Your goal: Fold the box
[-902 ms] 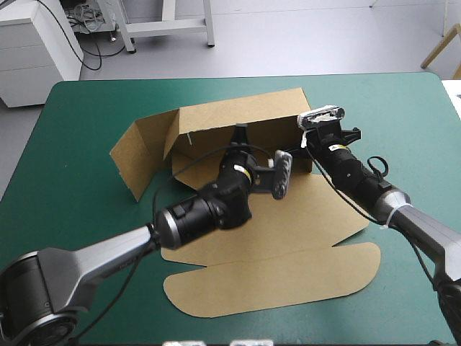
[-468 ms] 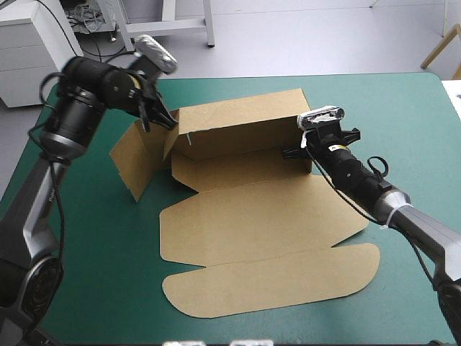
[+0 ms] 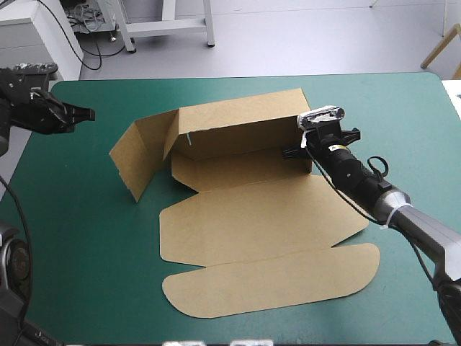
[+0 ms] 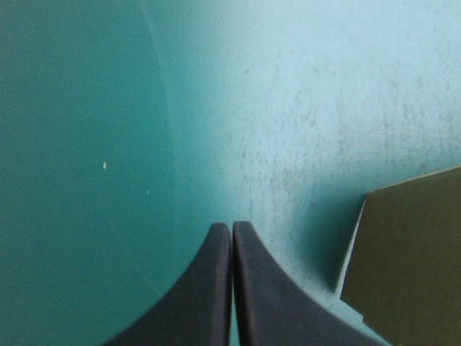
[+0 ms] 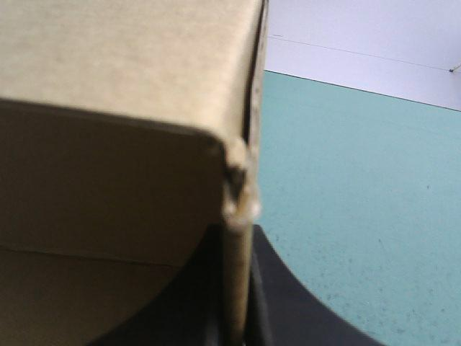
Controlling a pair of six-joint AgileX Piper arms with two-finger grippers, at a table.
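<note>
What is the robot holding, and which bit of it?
The right tool pinches the box by the front edge of its right side wall. The left tool is shut, away from the box, and holds nothing.

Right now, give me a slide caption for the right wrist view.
Right gripper shut on the box, pinching the edge of an upright wall, with the teal-green cover beyond.

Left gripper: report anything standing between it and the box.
Nothing visible does. The left gripper, fingers shut, hangs to the left of the box; only bare teal-green cover lies between them.
</note>
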